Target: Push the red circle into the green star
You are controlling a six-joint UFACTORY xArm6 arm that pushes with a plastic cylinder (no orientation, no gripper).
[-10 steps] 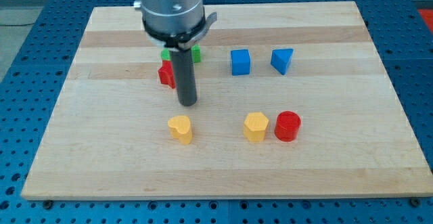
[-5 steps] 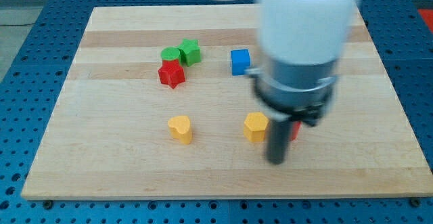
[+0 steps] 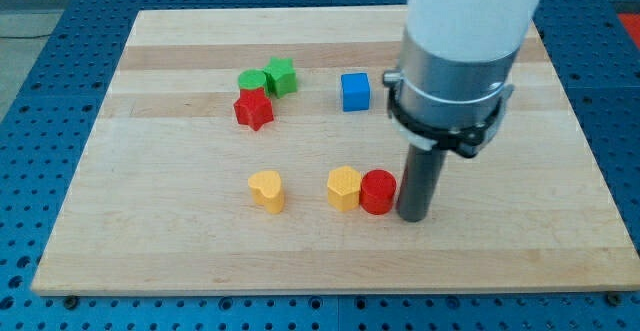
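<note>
- The arm carries no gripper at all, so nothing opens or closes; it ends in a dark rod whose tip (image 3: 413, 216) rests on the tabletop (image 3: 150, 241), touching or just beside the right side of the red circle (image 3: 378, 191).
- The red circle lies low and right of centre, pressed against the yellow hexagon-like block (image 3: 345, 188) on its left.
- The green star (image 3: 282, 76) sits toward the view's top left, well apart from the red circle, beside a green round block (image 3: 252, 79) and above a red star (image 3: 254, 108).
- Step in hand, as a judgement: the tip is pushing the circle leftward, with most of the distance still to cover.
- The next move likely calls for shifting the tip to the circle's lower right, then pushing up and left, clear of the yellow block and the red star.
- Count: two red blocks, two green, two yellow, counting the yellow heart (image 3: 267, 189), and one blue cube (image 3: 355, 91) visible.
</note>
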